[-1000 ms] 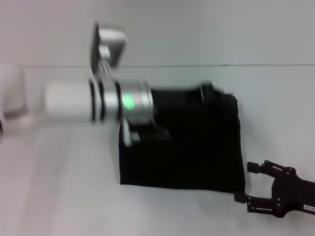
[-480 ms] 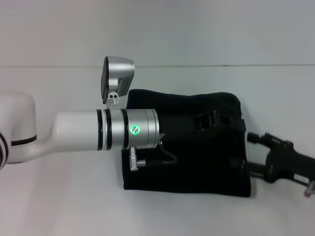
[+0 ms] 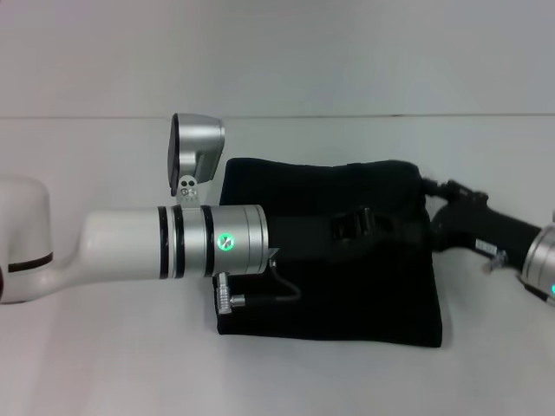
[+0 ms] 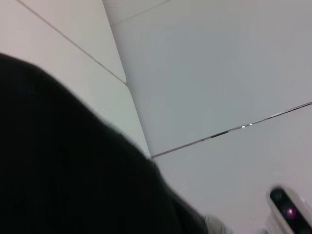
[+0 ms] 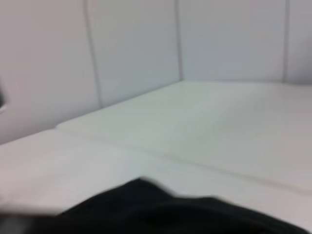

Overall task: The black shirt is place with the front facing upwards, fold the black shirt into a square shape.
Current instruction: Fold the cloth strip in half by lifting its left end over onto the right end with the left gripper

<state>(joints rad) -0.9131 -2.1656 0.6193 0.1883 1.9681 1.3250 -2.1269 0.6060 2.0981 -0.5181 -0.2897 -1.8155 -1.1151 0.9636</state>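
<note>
One shirt [image 3: 347,277], folded near-square, centre frame on counter [image 3: 104,364]. Left tool [image 3: 355,224] and right tool [image 3: 434,227] upon it; left shut, right open. Step judged: final fold; next, release.

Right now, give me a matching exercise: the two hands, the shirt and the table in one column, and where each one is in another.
Column one:
1. left hand
2. right hand
3. black shirt
4. table

Column two:
A. at the shirt's right edge
B. reaching from the left across the shirt
C. white surface under everything
D. lying folded into a rough square

Pairs: 1-B, 2-A, 3-D, 4-C
</note>
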